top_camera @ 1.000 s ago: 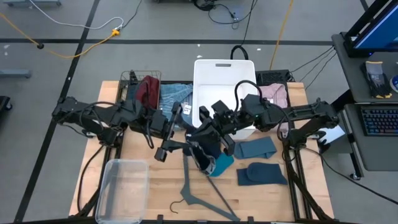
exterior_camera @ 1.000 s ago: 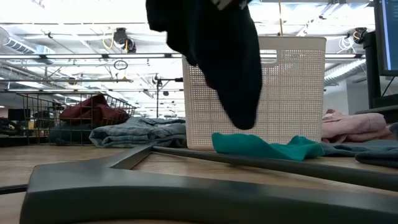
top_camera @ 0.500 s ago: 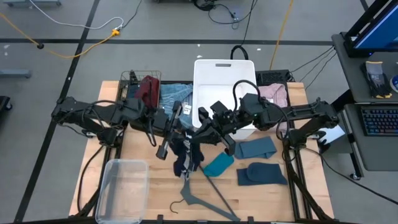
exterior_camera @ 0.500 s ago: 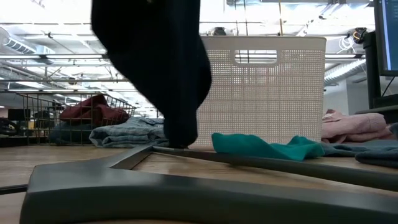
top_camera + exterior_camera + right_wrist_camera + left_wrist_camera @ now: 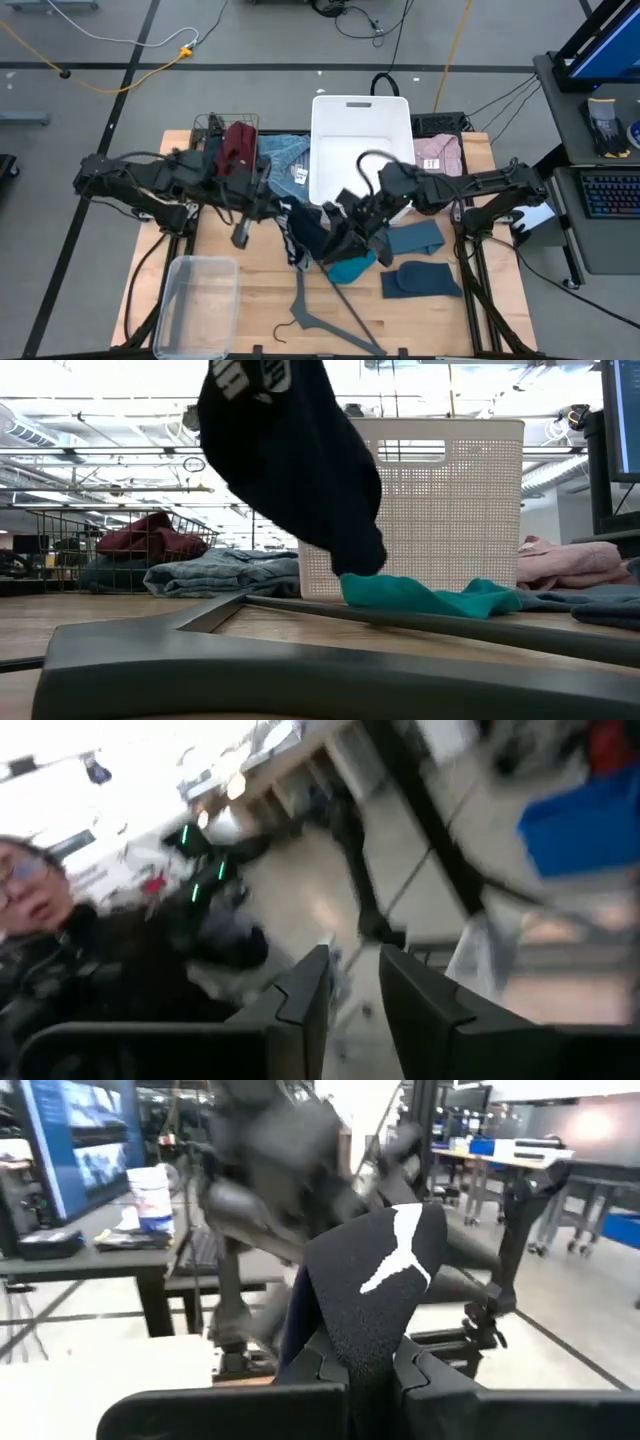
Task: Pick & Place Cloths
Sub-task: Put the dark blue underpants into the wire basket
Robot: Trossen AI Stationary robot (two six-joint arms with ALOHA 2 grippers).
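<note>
my left fingers [image 5: 365, 1370] are clamped on the navy cloth with white print [image 5: 300, 230], which hangs above the middle of the wooden worktop [image 5: 250, 310], its lower end reaching the teal cloth [image 5: 420, 597] in the low view. my right fingers [image 5: 350, 995] stand a little apart with nothing between them, just beside that hanging cloth, over the teal one. two slate-blue cloths [image 5: 415, 260] lie flat on the worktop toward my right side, near the teal cloth. the grey hanger [image 5: 325, 320] lies on the worktop in front of the teal cloth, its bar running past it. behind stands the white perforated basket [image 5: 360, 125]; a maroon cloth [image 5: 237, 148] sits in the wire basket [image 5: 212, 124] at the back left, a denim-blue cloth [image 5: 285, 160] beside it, a pink cloth [image 5: 440, 155] at the back right. a clear plastic bin [image 5: 195, 300] rests at the front left corner.
</note>
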